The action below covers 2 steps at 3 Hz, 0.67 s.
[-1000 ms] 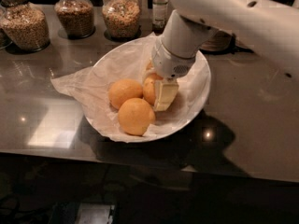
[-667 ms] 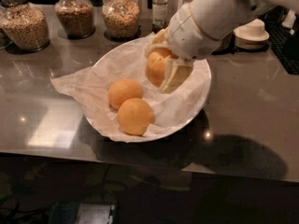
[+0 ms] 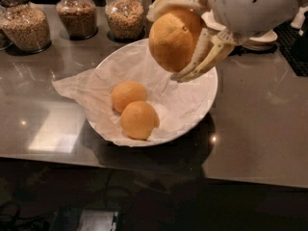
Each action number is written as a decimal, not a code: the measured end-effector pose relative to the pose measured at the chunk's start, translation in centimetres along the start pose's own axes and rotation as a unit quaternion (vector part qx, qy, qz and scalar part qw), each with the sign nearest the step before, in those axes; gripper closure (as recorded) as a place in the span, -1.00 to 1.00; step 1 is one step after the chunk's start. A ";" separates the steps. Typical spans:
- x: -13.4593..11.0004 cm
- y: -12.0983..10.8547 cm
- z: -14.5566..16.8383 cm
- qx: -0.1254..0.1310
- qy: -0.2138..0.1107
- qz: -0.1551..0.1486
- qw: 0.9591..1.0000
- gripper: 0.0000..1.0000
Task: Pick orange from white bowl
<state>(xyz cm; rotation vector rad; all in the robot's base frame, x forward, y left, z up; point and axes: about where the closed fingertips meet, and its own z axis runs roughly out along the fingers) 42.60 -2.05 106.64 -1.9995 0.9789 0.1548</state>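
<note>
My gripper [image 3: 180,40] is shut on an orange [image 3: 174,38] and holds it in the air, well above the right half of the white bowl [image 3: 204,97]. Its pale fingers [image 3: 204,57] wrap the fruit above and below. The bowl is wide and shallow, lined with crumpled white paper [image 3: 77,85] that spills over its left rim. Two more oranges lie in the bowl, one [image 3: 128,96] behind and one [image 3: 139,120] in front, touching each other.
Three glass jars of grains stand along the back of the dark counter [image 3: 260,129]: one [image 3: 26,25] at left, one [image 3: 77,13], one [image 3: 126,13]. Stacked small white dishes [image 3: 262,38] sit at back right. The counter's front edge runs below the bowl.
The gripper closed on the orange inside the bowl, then lifted it up out of the bowl toward the camera. The other two oranges stayed in place.
</note>
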 end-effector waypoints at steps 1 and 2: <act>-4.9 1.1 -1.0 -0.002 -0.073 -0.055 0.996 1.00; -4.9 1.1 -1.0 -0.002 -0.073 -0.055 0.996 1.00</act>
